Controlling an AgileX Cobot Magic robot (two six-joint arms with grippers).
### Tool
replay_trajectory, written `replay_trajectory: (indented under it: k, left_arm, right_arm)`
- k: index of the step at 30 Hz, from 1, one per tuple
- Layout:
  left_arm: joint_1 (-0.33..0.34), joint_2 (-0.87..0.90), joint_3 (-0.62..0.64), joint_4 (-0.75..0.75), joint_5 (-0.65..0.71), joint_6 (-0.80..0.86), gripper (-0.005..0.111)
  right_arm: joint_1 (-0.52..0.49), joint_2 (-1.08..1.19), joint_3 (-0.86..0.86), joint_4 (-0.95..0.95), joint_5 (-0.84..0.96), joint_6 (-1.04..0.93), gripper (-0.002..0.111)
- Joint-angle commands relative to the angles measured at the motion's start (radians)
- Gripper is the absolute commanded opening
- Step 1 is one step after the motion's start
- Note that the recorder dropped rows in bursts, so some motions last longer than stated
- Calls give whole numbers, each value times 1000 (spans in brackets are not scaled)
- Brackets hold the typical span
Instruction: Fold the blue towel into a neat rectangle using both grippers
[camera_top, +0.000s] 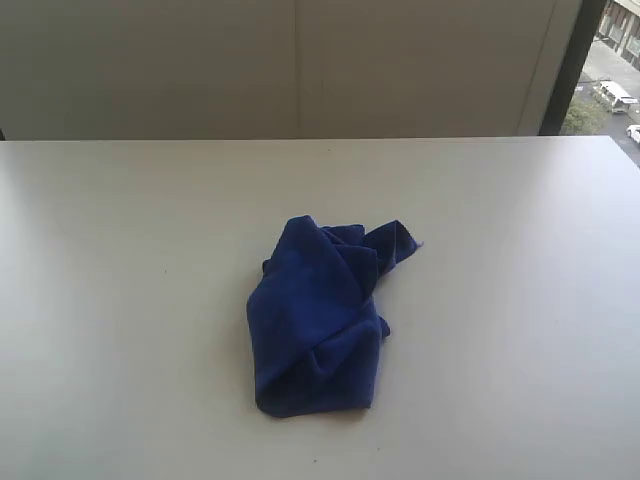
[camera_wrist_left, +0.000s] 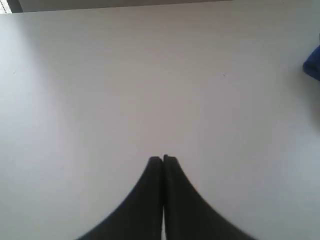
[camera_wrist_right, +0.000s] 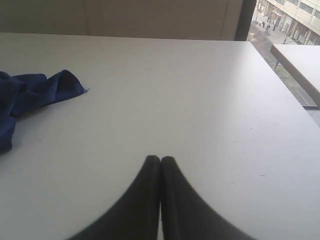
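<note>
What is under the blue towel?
The blue towel lies crumpled in a heap on the white table, so the table is under it. Its folds cover that spot, so anything small tucked beneath cannot be seen.

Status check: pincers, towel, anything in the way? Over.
Left pincer shut, empty. Right pincer shut, empty. Blue towel crumpled mid-table, untouched, clear of both. Nothing in the way.

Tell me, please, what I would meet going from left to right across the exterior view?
blue towel → dark window frame → white vehicle on the street outside. The table and the wall span the whole width, so they have no place in the order.
</note>
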Motion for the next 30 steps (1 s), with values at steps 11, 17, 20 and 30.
replay_trajectory:
  k: [11,17,20,30]
  left_arm:
    - [4,-5,2,7,-5,84,0]
    - [4,-5,2,7,-20,84,0]
    - [4,-5,2,7,-87,78,0]
    - [4,-5,2,5,-550,27,0]
  right_arm:
    - [3,-7,2,-5,-9,3,0]
    - [3,-7,2,-5,-9,3,0]
    - [3,-7,2,-5,-9,3,0]
    - [3,-7,2,-5,-9,3,0]
